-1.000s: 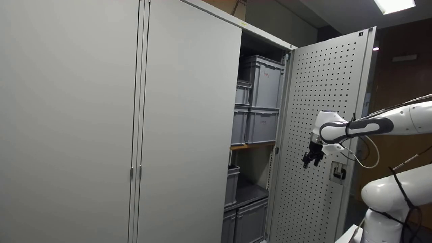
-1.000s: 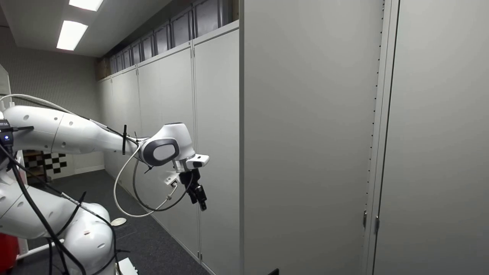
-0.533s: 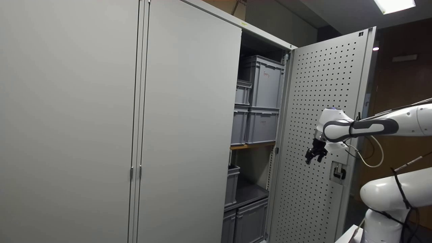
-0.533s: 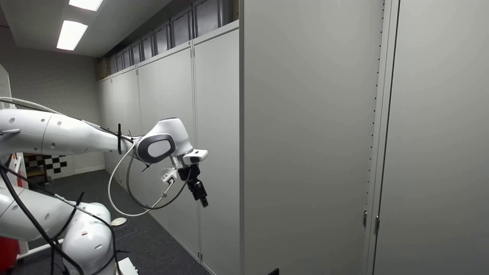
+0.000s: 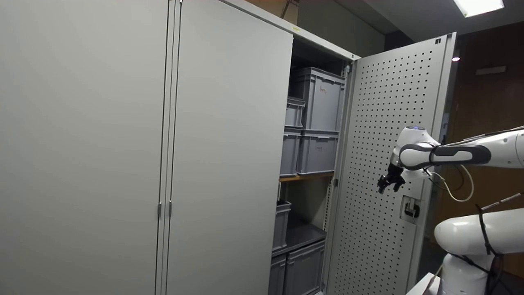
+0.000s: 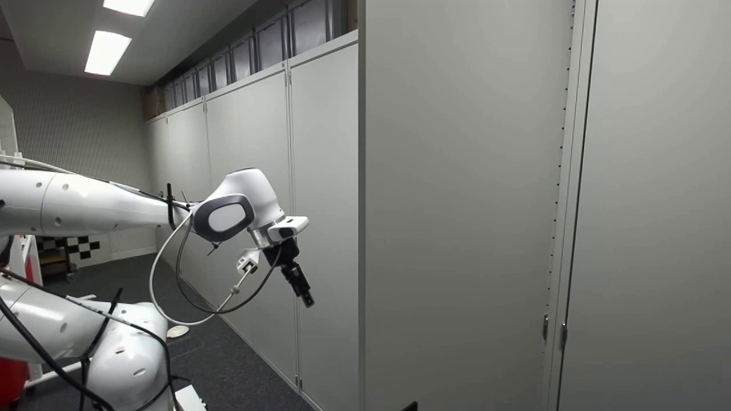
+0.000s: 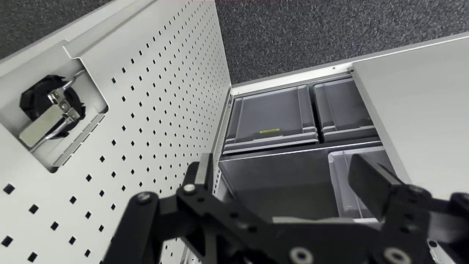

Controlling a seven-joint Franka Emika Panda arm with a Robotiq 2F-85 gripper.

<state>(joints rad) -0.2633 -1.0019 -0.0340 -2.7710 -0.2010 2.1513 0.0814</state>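
My gripper [image 7: 282, 170] hangs spread wide with nothing in its grasp, near the inner face of the door [image 7: 161, 96]; I see no contact. The door stands swung out from the side edge of the cabinet [image 5: 319, 40], its latch [image 7: 55, 110] recessed beside the door's free edge. To work well here, I judge I should move slowly, stay off the perforated face, and let my looped cable [image 6: 152, 279] clear the latch. Farther in, a bin [image 7: 339, 172] sits on the shelf [image 7: 278, 174], partly behind the closed panel [image 5: 233, 143].
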